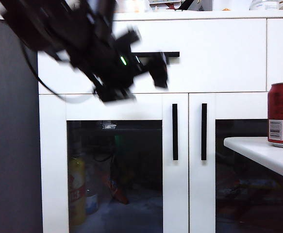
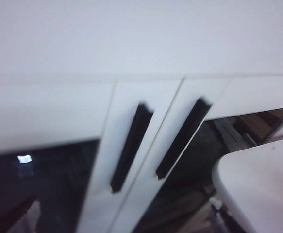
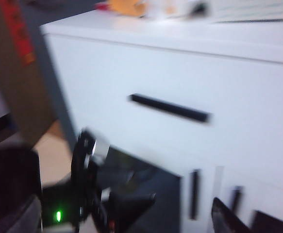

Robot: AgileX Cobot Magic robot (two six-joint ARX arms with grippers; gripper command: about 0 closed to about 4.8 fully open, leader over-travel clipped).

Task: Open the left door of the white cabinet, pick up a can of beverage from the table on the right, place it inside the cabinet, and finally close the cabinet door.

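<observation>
L gripper (image 1: 151, 73) above left door (image 1: 114, 165), R gripper unseen, both jaws apart; can of beverage (image 1: 282, 114) light, slick, grab mid-body

Left pincer (image 1: 153, 68), blurred, hangs in front of the white cabinet (image 1: 219, 53), up by the drawer's horizontal black handle (image 1: 173, 54), fingers spread. Below, the left door (image 1: 114, 165) sits shut, its vertical bar handle (image 1: 174, 132) untouched. Far right, the red can of beverage (image 1: 282, 114) stands upright on the white worktop (image 1: 267, 154) corner. The right pincer is out of shot.
</observation>
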